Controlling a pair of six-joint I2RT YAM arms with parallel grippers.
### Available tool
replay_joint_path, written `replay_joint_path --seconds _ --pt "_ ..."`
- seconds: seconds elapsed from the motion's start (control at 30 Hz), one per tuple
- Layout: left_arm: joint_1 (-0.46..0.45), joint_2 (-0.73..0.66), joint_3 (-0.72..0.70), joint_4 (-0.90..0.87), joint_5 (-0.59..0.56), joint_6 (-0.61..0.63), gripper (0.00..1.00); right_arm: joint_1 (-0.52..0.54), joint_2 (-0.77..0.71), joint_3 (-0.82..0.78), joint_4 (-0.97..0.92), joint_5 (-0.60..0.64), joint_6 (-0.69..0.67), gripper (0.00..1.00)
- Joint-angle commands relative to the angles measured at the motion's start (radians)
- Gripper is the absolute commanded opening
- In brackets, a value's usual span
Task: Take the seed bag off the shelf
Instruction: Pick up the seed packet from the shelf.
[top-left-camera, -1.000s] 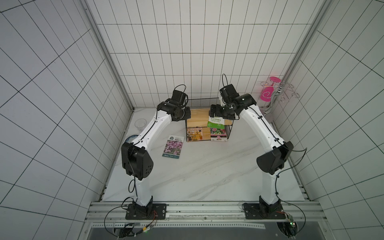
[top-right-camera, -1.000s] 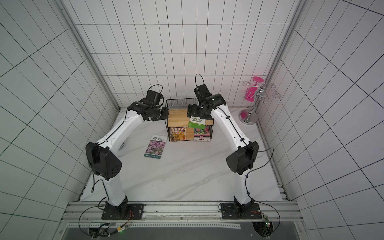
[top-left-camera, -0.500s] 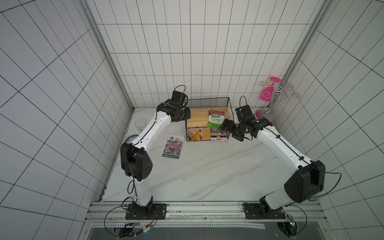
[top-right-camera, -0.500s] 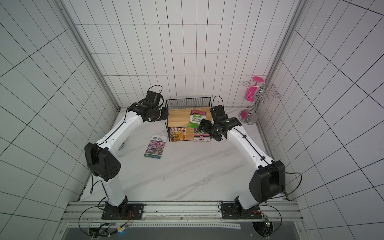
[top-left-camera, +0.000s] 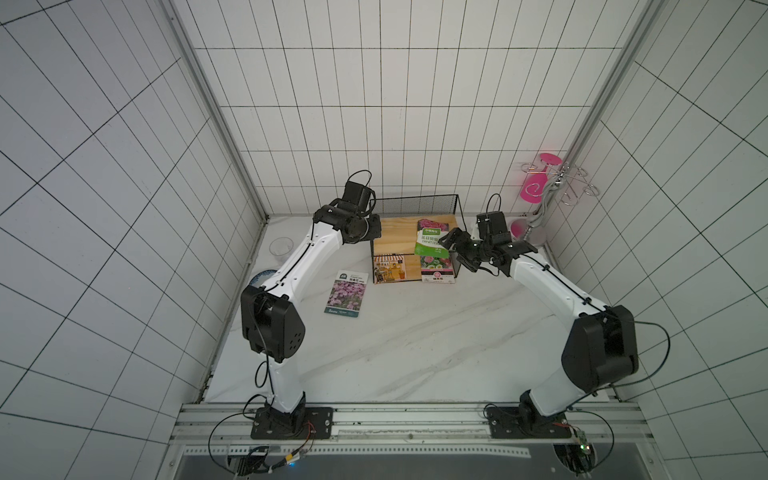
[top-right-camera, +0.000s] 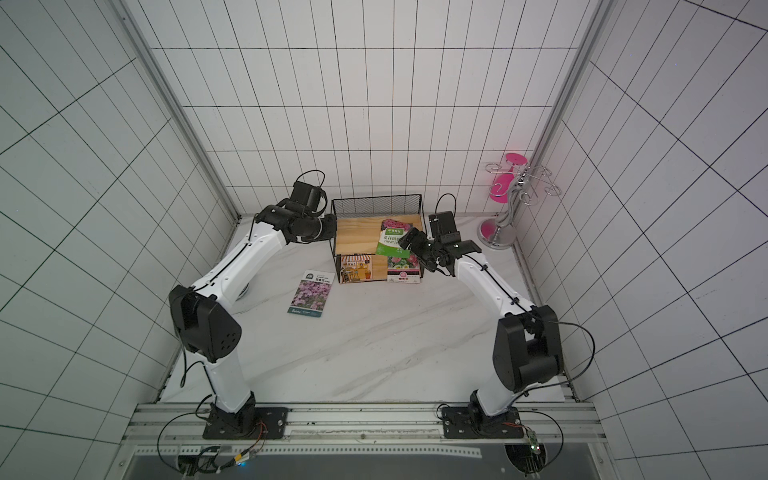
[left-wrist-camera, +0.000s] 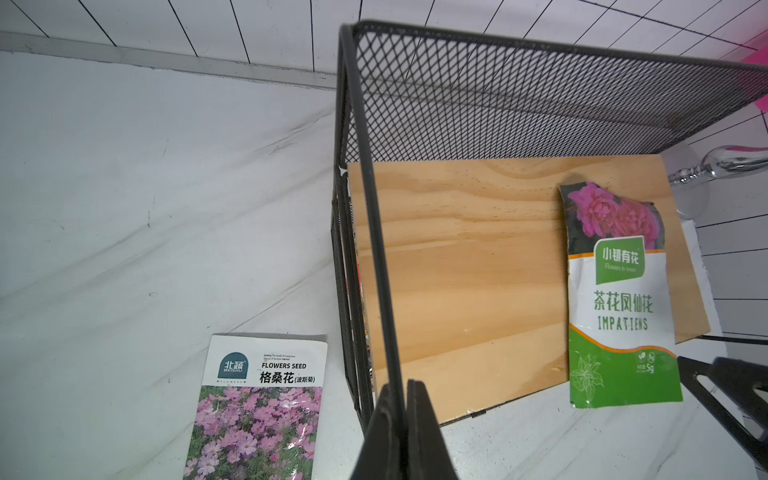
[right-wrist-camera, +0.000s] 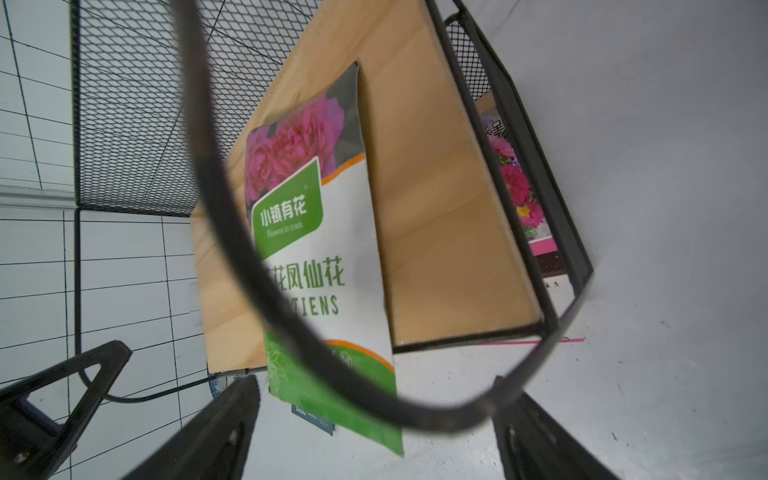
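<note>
At the left, the left gripper (left-wrist-camera: 401, 390) is clenched on the black side wire of the shelf (top-left-camera: 395, 237), steadying it. The seed bag (top-left-camera: 430, 241) lies on the right of the top board, its near end overhanging. The right gripper (right-wrist-camera: 376, 386) has swung down from above the shelf to that end, fingers spread either side, not pinching. Closing comes next, I judge.

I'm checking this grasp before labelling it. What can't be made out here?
Whether the right gripper touches the seed bag: too small in both top views; in the right wrist view the shelf's black right side wire crosses the bag.
The shelf, lower tier: in both top views its upper board covers most of it.
The left gripper: in both top views its own wrist hides the fingers.
</note>
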Motion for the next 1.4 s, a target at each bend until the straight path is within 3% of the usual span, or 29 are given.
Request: replay_joint_path --seconds 0.0,0.17,0.4,0.53,0.73,0.9,1.1,1.37 --pt "0.022 0.044 -0.041 -0.099 -0.048 0.015 0.00 -0.005 0.027 0.010 0.042 -0.016 0.016 0.89" --pt "0.028 0.047 -0.039 -0.099 -0.044 0.018 0.00 -0.008 0.054 0.006 0.068 -0.029 0.017 0.82" --pt "0.030 0.052 -0.035 -0.098 -0.041 0.022 0.00 -0.008 0.054 0.003 0.080 -0.045 0.026 0.44" --pt "0.030 0.052 -0.037 -0.099 -0.041 0.022 0.00 -0.008 0.043 -0.009 0.081 -0.042 0.027 0.41" --pt "0.030 0.052 -0.038 -0.096 -0.040 0.020 0.00 -0.008 0.037 -0.010 0.083 -0.048 0.025 0.24" --pt "0.031 0.053 -0.039 -0.095 -0.042 0.022 0.00 -0.008 0.015 -0.009 0.080 -0.049 0.023 0.22" --pt "0.030 0.057 -0.029 -0.097 -0.043 0.025 0.00 -0.008 -0.009 0.004 0.054 -0.067 0.015 0.00" --pt "0.031 0.059 -0.025 -0.100 -0.052 0.027 0.00 -0.007 -0.045 0.034 -0.007 -0.135 -0.047 0.00"
